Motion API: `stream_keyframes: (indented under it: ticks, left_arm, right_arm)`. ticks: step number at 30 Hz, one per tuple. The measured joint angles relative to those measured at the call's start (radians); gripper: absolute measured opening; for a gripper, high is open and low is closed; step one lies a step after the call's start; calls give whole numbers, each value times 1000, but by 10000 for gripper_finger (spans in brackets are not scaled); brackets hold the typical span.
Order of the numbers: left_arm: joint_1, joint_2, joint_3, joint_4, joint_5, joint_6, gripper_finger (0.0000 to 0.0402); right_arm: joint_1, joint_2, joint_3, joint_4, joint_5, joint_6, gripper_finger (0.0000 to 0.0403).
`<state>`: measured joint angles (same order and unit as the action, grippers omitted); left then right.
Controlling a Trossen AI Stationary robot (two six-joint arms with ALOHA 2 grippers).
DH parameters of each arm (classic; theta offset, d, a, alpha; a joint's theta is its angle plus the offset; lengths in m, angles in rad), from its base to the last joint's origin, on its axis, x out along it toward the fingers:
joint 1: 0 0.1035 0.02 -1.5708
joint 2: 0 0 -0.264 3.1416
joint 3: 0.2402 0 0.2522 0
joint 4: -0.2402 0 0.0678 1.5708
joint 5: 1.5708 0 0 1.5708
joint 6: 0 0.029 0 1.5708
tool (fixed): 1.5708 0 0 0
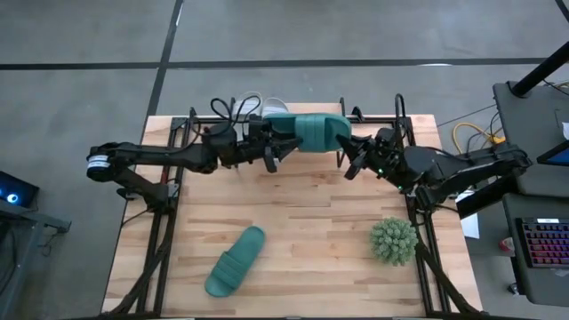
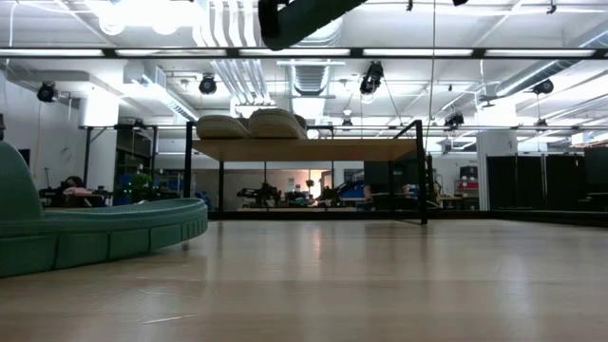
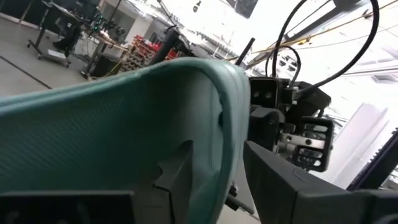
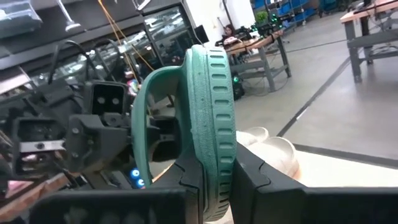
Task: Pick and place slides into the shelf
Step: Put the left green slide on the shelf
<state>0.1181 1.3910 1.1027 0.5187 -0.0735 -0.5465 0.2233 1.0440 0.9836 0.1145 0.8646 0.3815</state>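
A: Both arms meet at the far end of the table, right over the shelf, with one teal slide stretched between them.

B: The left hand has its fingers still partly open around one end of that slide. From its wrist camera the ribbed teal sole fills the view, not yet pinched between the two dark fingers.

A: And the right hand is clenched on the other end. Its wrist view shows the slide on edge, the grooved rim squeezed tight between its fingers, with the wide strap arching off to one side.

B: So the slide is in the air, carried by the right hand alone, well above the shelf's wooden top.

A: Look at the low view: the shelf stands on thin black legs, and two pale slides already lie side by side on top of it.

B: From above, just a bit of that pale pair peeks out past the left hand.

A: The second teal slide lies on the table near the front, angled, well apart from both arms. It looms large at the edge of the low view.

B: A spiky green plant ball sits on the table's right side, near the right arm's base.
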Motion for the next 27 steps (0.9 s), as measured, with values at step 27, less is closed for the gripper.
stream_keyframes:
  ticks: [27]
  left_arm:
    - [6, 2, 8, 4, 20, 3, 2]
  right_arm:
    - [-1, 29, 0, 54, -38, -2, 34]
